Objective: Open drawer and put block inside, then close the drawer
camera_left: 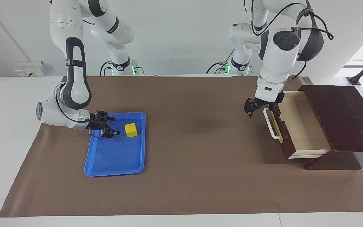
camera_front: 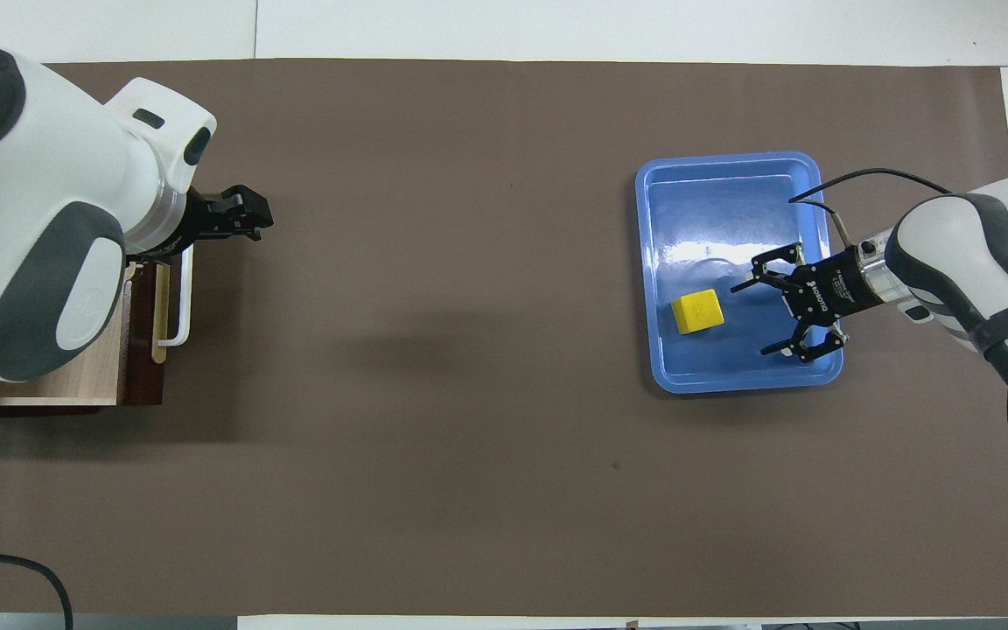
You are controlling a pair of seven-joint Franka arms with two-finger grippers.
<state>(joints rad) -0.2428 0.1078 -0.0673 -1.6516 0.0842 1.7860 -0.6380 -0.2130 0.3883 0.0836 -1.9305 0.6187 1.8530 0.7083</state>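
The drawer of the dark reddish-brown box stands pulled out at the left arm's end of the table, and its pale wood interior is empty. My left gripper hangs just off the far-side end of the white bar handle, not around it. In the overhead view the left arm covers most of the drawer. The yellow block lies in the blue tray. My right gripper is open, low over the tray, pointing at the block with a small gap to it.
The blue tray lies on the brown mat toward the right arm's end. White table margins surround the mat.
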